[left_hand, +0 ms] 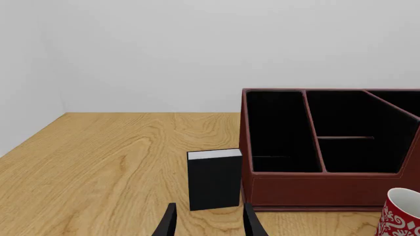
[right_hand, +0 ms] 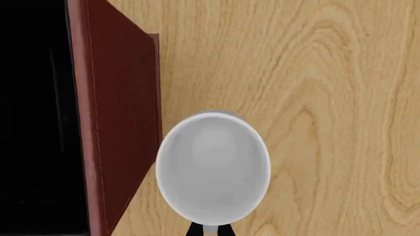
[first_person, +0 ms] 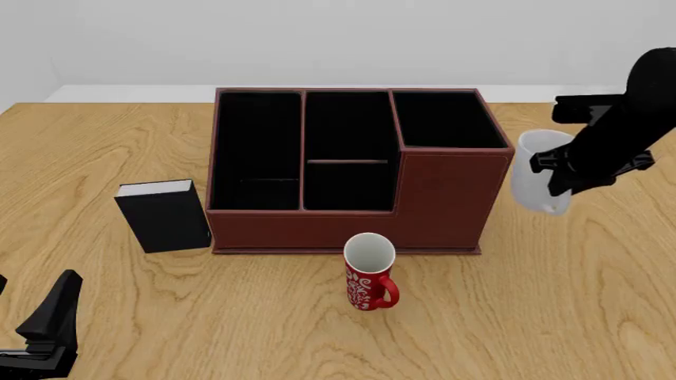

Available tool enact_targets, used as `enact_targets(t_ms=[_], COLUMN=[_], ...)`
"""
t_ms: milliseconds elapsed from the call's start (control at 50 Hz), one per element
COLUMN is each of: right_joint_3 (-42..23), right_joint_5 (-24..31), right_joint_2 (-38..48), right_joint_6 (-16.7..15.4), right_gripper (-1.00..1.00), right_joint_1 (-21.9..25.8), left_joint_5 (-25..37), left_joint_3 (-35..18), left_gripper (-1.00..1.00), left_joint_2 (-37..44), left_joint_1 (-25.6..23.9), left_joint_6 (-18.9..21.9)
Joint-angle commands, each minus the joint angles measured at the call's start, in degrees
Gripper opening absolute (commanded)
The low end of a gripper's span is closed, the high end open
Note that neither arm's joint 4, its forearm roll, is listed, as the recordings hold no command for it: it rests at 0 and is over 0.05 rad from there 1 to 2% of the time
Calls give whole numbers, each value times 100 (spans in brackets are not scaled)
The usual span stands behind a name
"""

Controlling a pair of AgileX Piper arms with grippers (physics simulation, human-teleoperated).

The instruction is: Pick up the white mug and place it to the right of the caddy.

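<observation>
White mug [first_person: 539, 180]: It hangs in the air just to the right of the caddy [first_person: 349, 170], near the caddy's right wall. It looks lifted off the table [first_person: 591, 301], likely so it can be set down on that side.

Right claw [first_person: 563, 168]: It holds the white mug by its right side. In the right wrist view the two thin fingers [right_hand: 210, 230] pinch the mug's handle, and the mug's open mouth faces the camera.

Mug and claw: The mug sits at the claw's tips, on the side toward the caddy.

Left claw [first_person: 43, 328]: It rests low at the near left corner, well apart from everything. Its fingers stand a little apart and hold nothing.

Red mug [first_person: 370, 273]: It stands upright in front of the caddy.

Black box [first_person: 164, 214]: It stands just left of the caddy.

Job: The mug seems close to its spot, and mostly needs lowering.
</observation>
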Motion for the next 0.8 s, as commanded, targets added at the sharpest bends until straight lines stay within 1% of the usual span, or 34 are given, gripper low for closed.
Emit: enact_targets(t_ms=[20,260,520,660,800], right_joint_3=[95,54,57,-58,-313], right_joint_5=[-92,-92,-266,-300,-257], right_joint_2=[5,15,238,361,505], right_joint_6=[46,108,212,320,391], right_gripper=[-100,-100,-100,-100,-100], right_joint_1=[20,40,117,132,140], left_joint_5=[0,0,0,0,0], left_joint_3=[0,0,0,0,0], left_gripper=[100,100,100,100,100], left_joint_2=[0,0,0,0,0], left_joint_1=[0,0,0,0,0], left_joint_6=[0,0,0,0,0])
